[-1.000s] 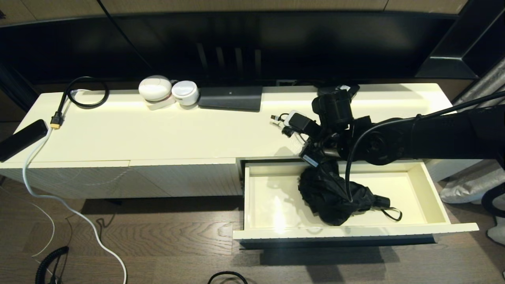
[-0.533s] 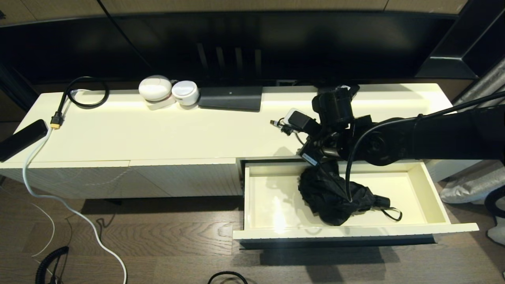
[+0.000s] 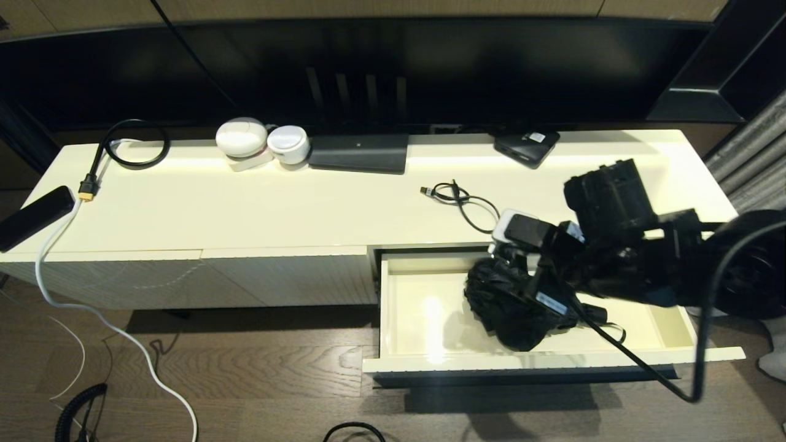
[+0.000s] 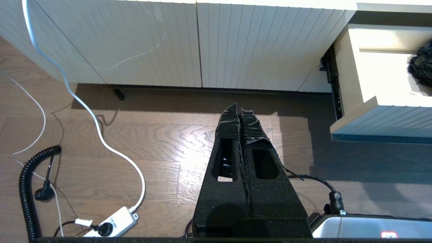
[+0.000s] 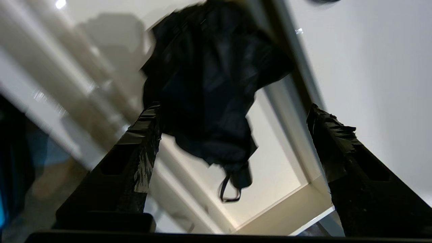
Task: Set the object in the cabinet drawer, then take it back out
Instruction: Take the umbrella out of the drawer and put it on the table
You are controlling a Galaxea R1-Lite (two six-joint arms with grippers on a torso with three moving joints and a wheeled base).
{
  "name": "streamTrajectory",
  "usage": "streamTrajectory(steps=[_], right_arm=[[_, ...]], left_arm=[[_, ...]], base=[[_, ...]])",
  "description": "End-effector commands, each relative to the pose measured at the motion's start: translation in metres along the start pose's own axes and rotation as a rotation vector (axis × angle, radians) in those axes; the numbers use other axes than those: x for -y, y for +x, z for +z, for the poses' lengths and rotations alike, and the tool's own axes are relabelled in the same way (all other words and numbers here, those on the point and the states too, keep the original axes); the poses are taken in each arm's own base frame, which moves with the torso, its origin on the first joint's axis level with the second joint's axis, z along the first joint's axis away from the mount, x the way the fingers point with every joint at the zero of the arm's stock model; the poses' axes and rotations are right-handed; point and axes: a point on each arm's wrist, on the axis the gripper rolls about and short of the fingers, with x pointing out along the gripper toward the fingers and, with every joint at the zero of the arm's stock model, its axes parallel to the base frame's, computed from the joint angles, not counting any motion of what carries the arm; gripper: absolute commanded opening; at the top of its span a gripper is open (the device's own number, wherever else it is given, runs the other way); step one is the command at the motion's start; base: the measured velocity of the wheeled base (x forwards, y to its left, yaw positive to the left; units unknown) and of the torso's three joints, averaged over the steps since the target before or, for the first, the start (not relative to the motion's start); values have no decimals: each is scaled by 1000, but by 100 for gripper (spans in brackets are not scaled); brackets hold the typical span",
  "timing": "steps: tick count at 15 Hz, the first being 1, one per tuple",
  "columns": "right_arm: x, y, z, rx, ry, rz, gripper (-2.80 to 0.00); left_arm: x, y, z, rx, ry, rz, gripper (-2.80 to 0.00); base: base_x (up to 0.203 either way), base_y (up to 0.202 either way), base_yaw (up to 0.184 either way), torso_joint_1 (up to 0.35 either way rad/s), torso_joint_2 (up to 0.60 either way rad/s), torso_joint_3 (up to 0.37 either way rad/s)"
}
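One folded black umbrella (image 3: 522,310) lies in the cabinet drawer (image 3: 552,362) — right tool (image 5: 233,135) spread open above it, USB cable (image 3: 457,199) on the counter (image 3: 245,209) behind; left tool (image 4: 241,125) closed over the floor.

1. Low cream cabinet (image 3: 245,209), glossy top, ribbed front panels (image 4: 141,44); spans the frame's middle.
2. Dark wall recess (image 3: 368,67) across the upper frame.
3. Brown wood-plank floor (image 3: 258,380), lower frame, with a bright glare patch.
4. White cable (image 3: 123,334) trailing over the floor, lower left.
5. Grey curtain (image 3: 752,144), right edge.
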Motion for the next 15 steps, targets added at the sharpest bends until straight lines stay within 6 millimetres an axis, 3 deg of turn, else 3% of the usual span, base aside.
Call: streamTrajectory(steps=[1,4,7,15], right_arm=[[-6,-43,-35,36,-71,55,0],[-10,-55,-56,17,-147,144,0],[-9,-54,-59,-65,-168,287,0],[17,-5,-64,-111,-215,498,0]], left_arm=[[0,0,0,1,-1,1,-280],[0,0,0,1,-1,2,-280],[0,0,0,0,-1,0,-280],[0,0,0,1,-1,2,-280]], base=[[0,0,0,0,0,0],[0,0,0,0,0,0],[0,0,0,0,0,0],[0,0,0,0,0,0]])
